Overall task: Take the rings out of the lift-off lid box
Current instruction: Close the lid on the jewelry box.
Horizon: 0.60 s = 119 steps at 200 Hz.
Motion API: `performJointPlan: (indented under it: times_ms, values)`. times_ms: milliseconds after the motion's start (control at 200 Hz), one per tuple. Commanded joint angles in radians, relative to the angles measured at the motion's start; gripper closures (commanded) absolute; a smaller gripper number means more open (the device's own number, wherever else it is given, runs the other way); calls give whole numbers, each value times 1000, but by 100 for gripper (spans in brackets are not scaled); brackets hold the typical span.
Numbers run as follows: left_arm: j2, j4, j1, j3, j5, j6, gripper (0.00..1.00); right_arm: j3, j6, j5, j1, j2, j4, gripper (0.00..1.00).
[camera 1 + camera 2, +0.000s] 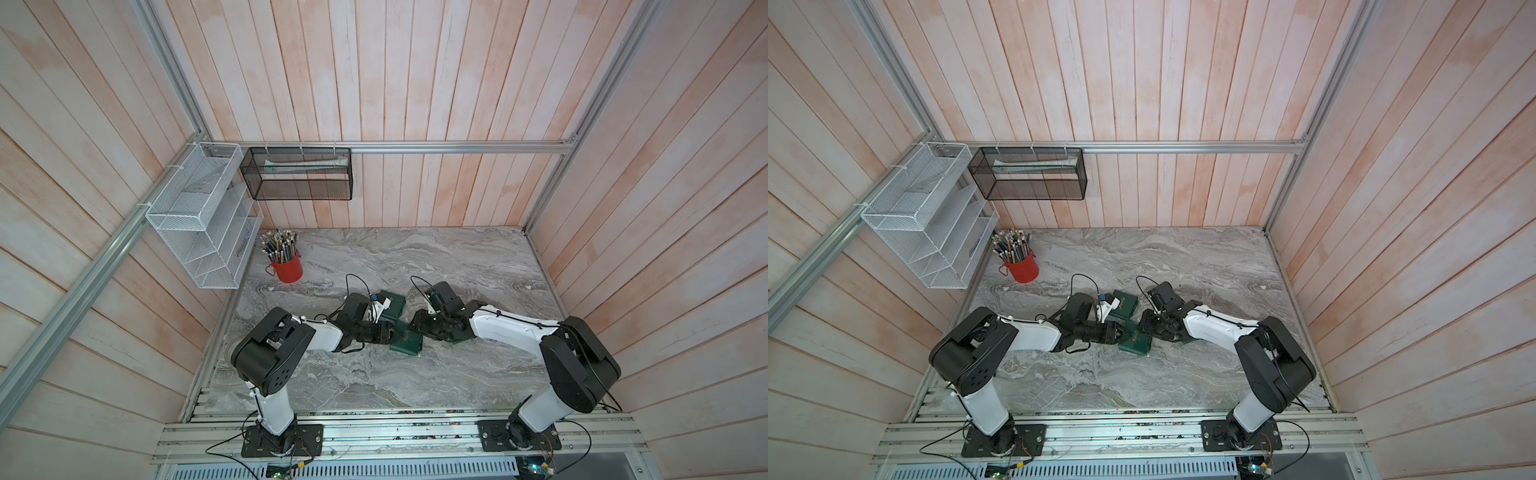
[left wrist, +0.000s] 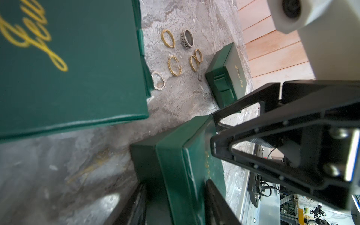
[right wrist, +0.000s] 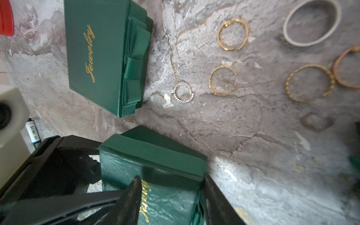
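L gripper [image 2: 175, 183] is closest to its wrist cam, jaws clamped on the green box [image 2: 175, 152], one finger [image 2: 136, 204] on the dark base side, the other on the lettered-lid side; the lid is on; R gripper [image 3: 171, 177] has the same box from the opp. end, jaws gripping it, one finger [image 3: 132, 196] lying across the gold "Jewelry" script, the other at the lid's edge; in both top views the box is approx. at the middle of the table [image 1: 374, 382], a bit toward 6 o'clock, w/ the L gripper reaching it from 9 and the R from 3; cannot tell whether it's lifted off the marble; a 2nd box [image 1: 394, 305], lid on, ribbon bow along one side, lies just at 11 o'clock of the held one, not touching it; a 3rd box [image 2: 224, 78], also w/ a bow, is at 3 o'clock, mostly under the R arm in the top views; the rings [image 2: 169, 66] lie out on bare marble btwn the 2nd and 3rd boxes, six in all: four gold-coloured hoops, two of them overlapping, one wide silver band [image 2: 185, 44], and one thin stone-set ring [image 3: 174, 93] just beside the 2nd box's bow; they're too small to make out in the top views; a red cup [image 1: 286, 270] full of pencils stands well apart at 10 o'clock, near the back corner.
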Motion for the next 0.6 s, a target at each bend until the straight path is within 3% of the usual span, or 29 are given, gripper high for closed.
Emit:
performJointPlan:
  times_ms: [0, 105, 310, 450, 590]
  values:
    - [99, -95, -64, -8, 3, 27, 64, 63, -23, -91, 48, 22, 65, 49]
    - [118, -88, -64, -14, 9, 22, 68, 75, -32, -74, 51, 26, 43, 50]
    - [180, -64, -64, -2, 29, 6, 62, 92, -43, -75, 57, 43, 39, 50]
    - [208, -61, -62, 8, 42, 3, 74, 94, -41, -80, 57, 48, 47, 50]
    - [235, -57, -57, 12, 63, -1, 75, 94, -42, -81, 57, 49, 56, 50]
